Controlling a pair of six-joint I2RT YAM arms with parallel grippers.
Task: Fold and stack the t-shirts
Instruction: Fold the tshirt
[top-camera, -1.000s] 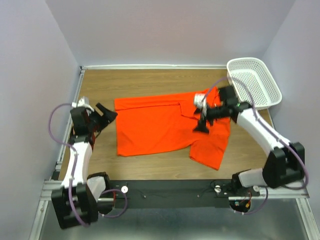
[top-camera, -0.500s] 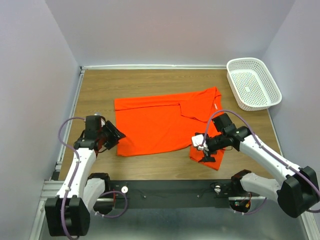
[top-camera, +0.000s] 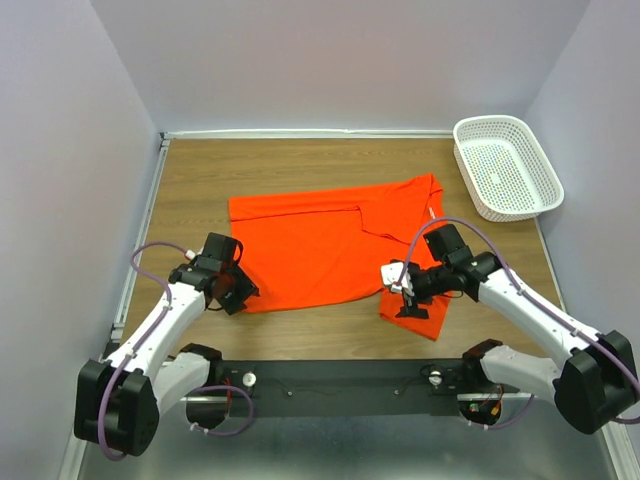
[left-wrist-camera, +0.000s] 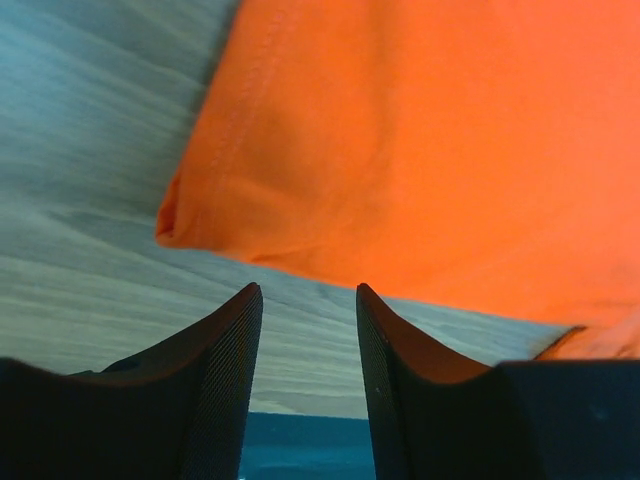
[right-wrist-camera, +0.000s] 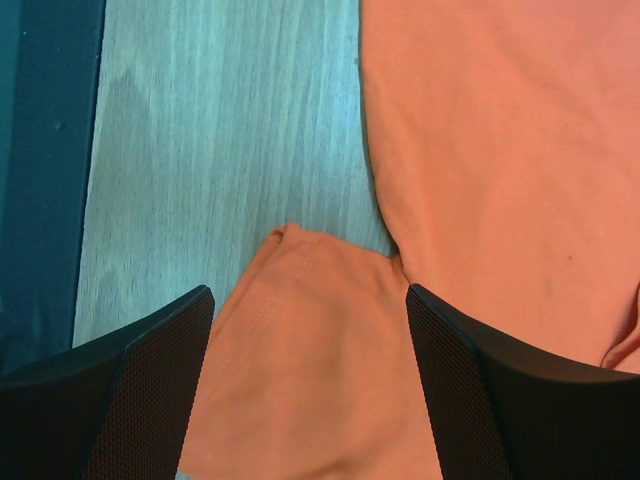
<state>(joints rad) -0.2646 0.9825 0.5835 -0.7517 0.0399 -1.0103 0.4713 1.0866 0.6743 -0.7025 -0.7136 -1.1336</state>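
The orange-red t-shirt (top-camera: 320, 245) lies partly folded on the wooden table, one sleeve sticking out at the near right. My left gripper (top-camera: 243, 295) is open and empty, low at the shirt's near left corner; in the left wrist view that corner (left-wrist-camera: 200, 215) lies just ahead of my fingertips (left-wrist-camera: 250, 300). My right gripper (top-camera: 405, 300) is open and empty over the near right sleeve; in the right wrist view the sleeve (right-wrist-camera: 310, 350) lies between my two fingers (right-wrist-camera: 450, 340), which do not touch it.
A white perforated basket (top-camera: 507, 167) stands at the far right corner. Bare wood shows around the shirt. The table's near edge and the dark rail (top-camera: 340, 380) lie just behind both grippers. Grey walls close in the left, back and right.
My left gripper moved right and nearer, down to the shirt's near left corner. My right gripper came from the shirt's far right to the near sleeve, then barely shifted. The shirt has not moved.
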